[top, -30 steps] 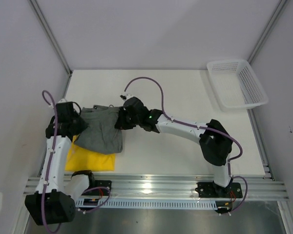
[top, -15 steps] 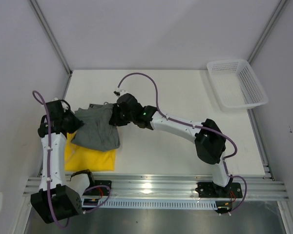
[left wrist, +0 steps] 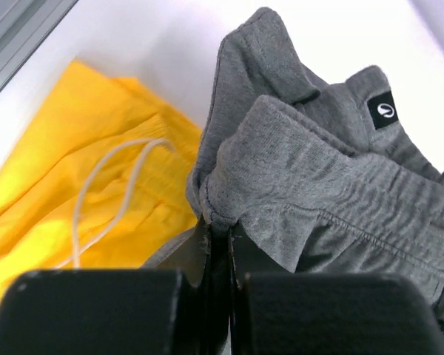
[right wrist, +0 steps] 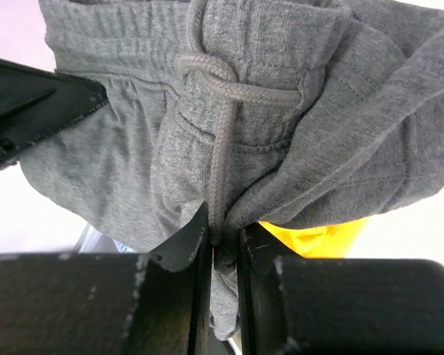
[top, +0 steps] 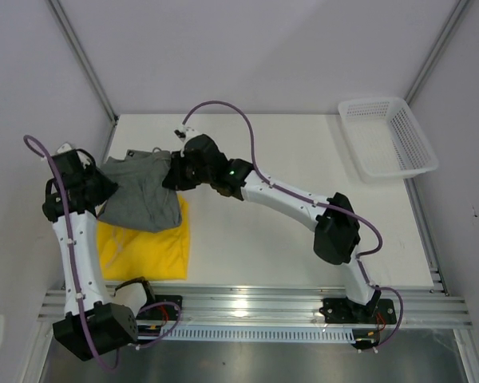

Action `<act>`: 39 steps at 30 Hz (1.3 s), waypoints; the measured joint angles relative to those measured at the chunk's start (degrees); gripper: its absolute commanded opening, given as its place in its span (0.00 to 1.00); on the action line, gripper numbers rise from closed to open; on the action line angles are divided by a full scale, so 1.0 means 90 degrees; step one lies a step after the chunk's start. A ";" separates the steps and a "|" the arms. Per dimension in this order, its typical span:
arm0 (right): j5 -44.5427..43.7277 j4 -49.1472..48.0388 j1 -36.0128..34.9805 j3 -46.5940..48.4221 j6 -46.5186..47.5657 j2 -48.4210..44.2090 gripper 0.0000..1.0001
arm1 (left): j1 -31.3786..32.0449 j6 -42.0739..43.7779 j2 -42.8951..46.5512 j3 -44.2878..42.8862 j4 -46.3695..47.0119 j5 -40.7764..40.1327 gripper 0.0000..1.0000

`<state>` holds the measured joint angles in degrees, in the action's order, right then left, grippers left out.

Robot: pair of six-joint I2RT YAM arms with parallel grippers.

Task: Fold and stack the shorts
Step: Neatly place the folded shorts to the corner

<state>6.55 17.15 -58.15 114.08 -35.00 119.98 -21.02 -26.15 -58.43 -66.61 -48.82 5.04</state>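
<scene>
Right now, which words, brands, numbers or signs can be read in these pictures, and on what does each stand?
No words or numbers can be read.
On the grey shorts, the black tag bears only a white oval logo, no letters.
The yellow shorts show no print.

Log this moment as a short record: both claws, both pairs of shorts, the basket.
left claw: shut on the grey shorts, pinching a bunched edge
right claw: shut on the grey shorts, at the waistband by the drawstring
grey shorts: bunched, held between both claws, overlapping the far part of the yellow shorts
yellow shorts: lying on the table, near left
basket: far right corner, apart from both arms
</scene>
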 measured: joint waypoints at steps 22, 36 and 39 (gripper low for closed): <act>0.0920 -0.0532 -0.0663 -0.1236 -0.0712 0.0627 0.00 | -0.1222 0.0335 0.0410 0.1569 -0.0532 -0.1052 0.52; 0.0996 -0.0236 -0.0617 -0.1515 -0.0787 0.0962 0.43 | -0.1241 0.0308 0.0335 0.1569 -0.0282 -0.1035 0.99; 0.0996 -0.0240 -0.0542 -0.1870 -0.0828 0.0957 0.67 | -0.1231 0.0325 0.0389 0.1569 -0.0158 -0.0729 0.99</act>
<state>15.51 14.98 -63.02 97.25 -42.46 128.60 -32.10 -23.22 -54.94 -52.49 -50.24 -1.52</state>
